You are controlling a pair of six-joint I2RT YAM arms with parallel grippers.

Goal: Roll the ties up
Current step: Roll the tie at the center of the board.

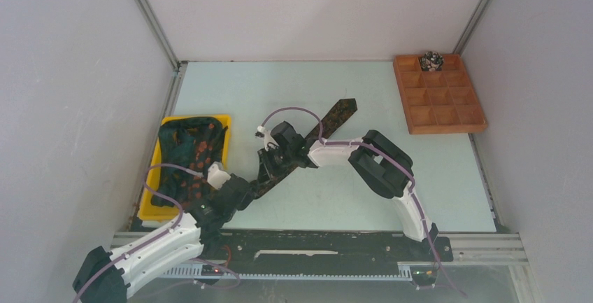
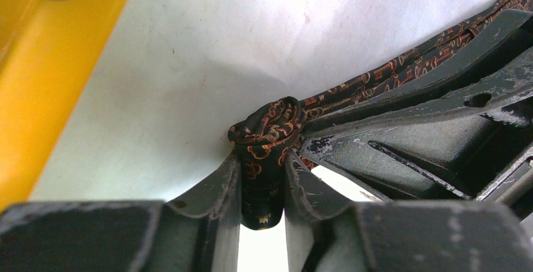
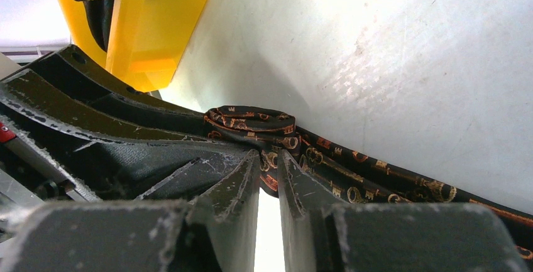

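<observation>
Two grippers share one job here, and doing it well comes down to tension. On the table (image 1: 349,198) the tie (image 1: 336,115) lies in a long diagonal, its pointed end far off toward the wooden tray (image 1: 482,127). I judge that this length should lie flat and straight so each turn stacks squarely. My right gripper (image 3: 269,159) is pinched on the strip just beside the coil (image 2: 270,121), and it should feed fabric without letting it twist. My left gripper (image 2: 263,159) is clamped on the coil itself, one finger on each side. It should turn the coil gently, since a harder squeeze could flatten the small roll or let it spring loose. The coil sits at the tie's near end, not far from the yellow bin (image 1: 222,118), right at the tips of both grippers and touching them.
</observation>
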